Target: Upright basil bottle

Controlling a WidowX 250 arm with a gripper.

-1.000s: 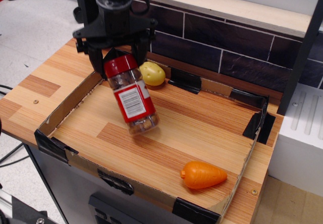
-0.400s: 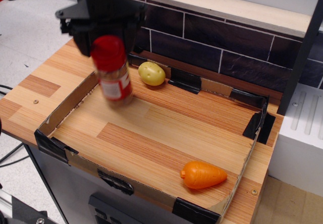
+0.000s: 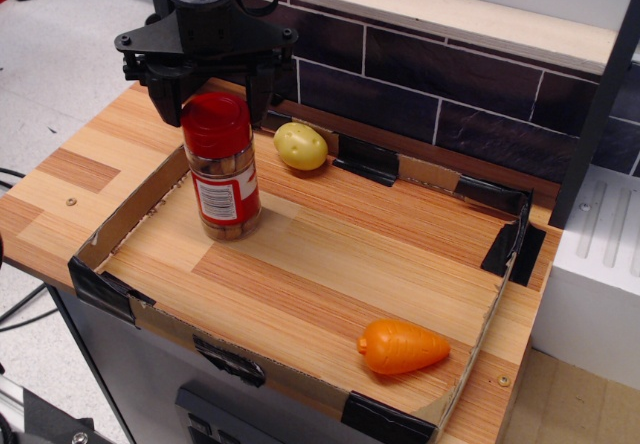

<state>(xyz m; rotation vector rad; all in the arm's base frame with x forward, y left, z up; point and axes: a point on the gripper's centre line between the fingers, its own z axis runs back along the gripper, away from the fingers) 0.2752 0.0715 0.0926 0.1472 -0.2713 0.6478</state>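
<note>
The basil bottle, a clear jar with a red cap and a red-and-white label, stands upright on the floor of the wooden tray, near its back left corner. My gripper is right above it. Its two black fingers sit on either side of the red cap and appear closed on it.
A yellow toy potato lies against the tray's back wall, just right of the bottle. An orange toy carrot lies near the front right corner. Low cardboard walls with black tape ring the tray. A dark brick wall stands behind.
The bottle hung tilted in my gripper over the tray's middle. It has swung left and upright, and its base now rests on the tray floor.
</note>
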